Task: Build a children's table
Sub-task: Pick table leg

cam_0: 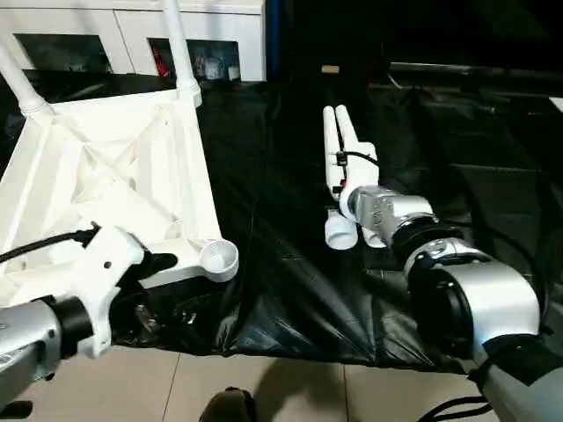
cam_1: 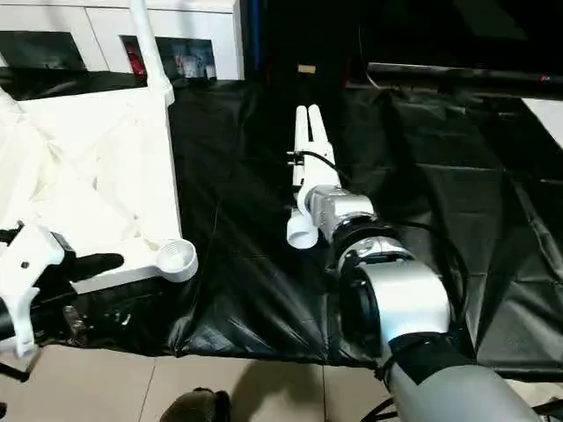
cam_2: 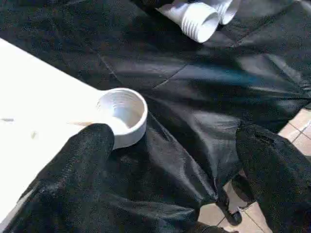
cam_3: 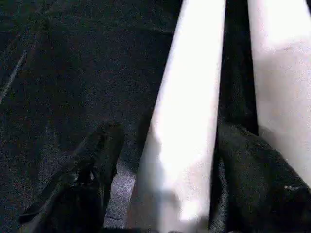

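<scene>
The white tabletop (cam_0: 106,167) lies upside down at the left on a black sheet, ribs up. Two legs (cam_0: 179,48) stand in its far corner sockets. Its near corner socket (cam_0: 218,258) is empty. My left gripper (cam_2: 175,141) is open just beside that socket, one finger (cam_2: 82,160) lying against the tabletop's edge. Two loose legs (cam_0: 334,154) lie side by side at the centre, threaded ends (cam_2: 199,22) toward me. My right gripper (cam_3: 170,160) is open astride one loose leg (cam_3: 189,111), a finger (cam_3: 92,179) on either side.
The black sheet (cam_0: 281,290) ends near me at a tiled floor (cam_0: 290,391). A white glass-door cabinet (cam_0: 132,35) stands behind the tabletop. Dark furniture (cam_0: 466,75) runs along the far right. A dark object (cam_0: 227,406) sits at the bottom edge.
</scene>
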